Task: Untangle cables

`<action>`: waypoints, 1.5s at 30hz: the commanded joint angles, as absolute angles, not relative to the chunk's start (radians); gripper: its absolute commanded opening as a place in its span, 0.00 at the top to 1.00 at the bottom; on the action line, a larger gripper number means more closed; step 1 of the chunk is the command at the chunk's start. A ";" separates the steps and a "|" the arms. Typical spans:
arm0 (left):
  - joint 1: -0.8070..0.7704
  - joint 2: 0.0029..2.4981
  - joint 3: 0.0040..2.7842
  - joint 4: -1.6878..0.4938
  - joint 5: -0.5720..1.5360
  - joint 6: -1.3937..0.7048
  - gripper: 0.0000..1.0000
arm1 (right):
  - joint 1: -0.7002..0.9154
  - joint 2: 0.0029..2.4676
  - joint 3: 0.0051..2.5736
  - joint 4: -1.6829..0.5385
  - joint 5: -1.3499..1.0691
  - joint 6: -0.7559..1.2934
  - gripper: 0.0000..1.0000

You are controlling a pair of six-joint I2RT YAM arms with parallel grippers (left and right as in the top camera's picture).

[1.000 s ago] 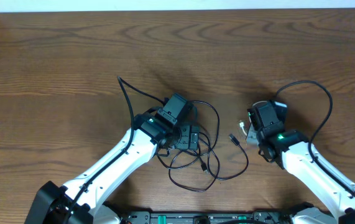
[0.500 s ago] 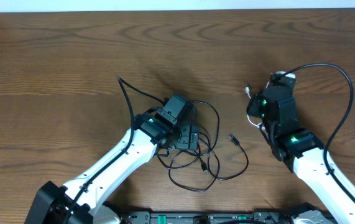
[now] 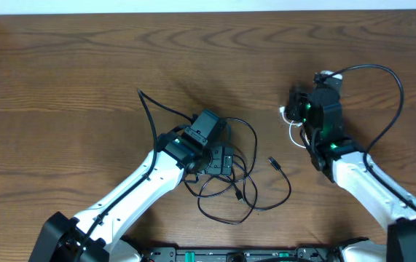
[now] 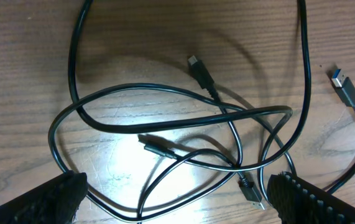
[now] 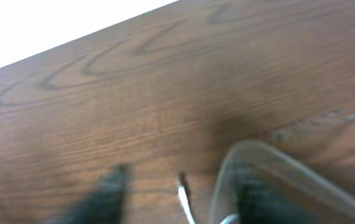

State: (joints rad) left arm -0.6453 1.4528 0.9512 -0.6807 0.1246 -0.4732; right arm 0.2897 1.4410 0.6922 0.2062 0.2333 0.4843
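The left gripper [image 4: 180, 196] hangs released, its two fingers spread wide to either side of the black cables [image 4: 165, 118], which lie on the bench [image 3: 84, 65] just under it as several loose loops crossing over one another. These cords look light, thin and limp, so I judge that they will sag and drag their neighbours along rather than hold a shape, and their smooth jackets may slide through a slack pinch. The firmest places to take hold seem to be the moulded ends: a small plug [image 4: 201, 70] lies free inside the top of the tangle, and a larger flat plug [image 4: 346, 88] sits clear at the right edge, on a run that trails away from the knot. Pulling from a mid-loop would likely tighten the crossings. Well apart on the other side, the right gripper [image 5: 177, 186] shows only as two blurred dark fingers standing apart with parts of the white cable showing between them, so it appears released and grasping nothing. The short white cable [image 3: 290, 120] curls close to it, and whether it touches a finger I cannot tell.
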 commanded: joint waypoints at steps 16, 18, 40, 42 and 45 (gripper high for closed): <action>-0.645 1.450 0.966 -0.684 0.111 -0.464 0.02 | 0.143 1.248 0.705 -0.172 0.192 0.558 0.34; -0.645 1.450 0.966 -0.684 0.111 -0.464 0.02 | 0.099 1.250 0.705 -0.293 0.207 0.655 0.36; -0.645 1.450 0.966 -0.684 0.111 -0.464 0.02 | -0.011 1.393 0.704 -0.337 -0.071 0.699 0.38; -0.645 1.450 0.966 -0.684 0.111 -0.464 0.02 | -0.009 1.427 0.704 -0.294 -0.138 0.631 0.37; -0.645 1.450 0.966 -0.684 0.111 -0.464 0.02 | 0.006 1.485 0.704 -0.234 -0.191 0.588 0.41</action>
State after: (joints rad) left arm -0.6453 1.4528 0.9512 -0.6807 0.1246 -0.4732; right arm -0.0082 1.4387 0.7021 -0.2607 -0.0937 0.6590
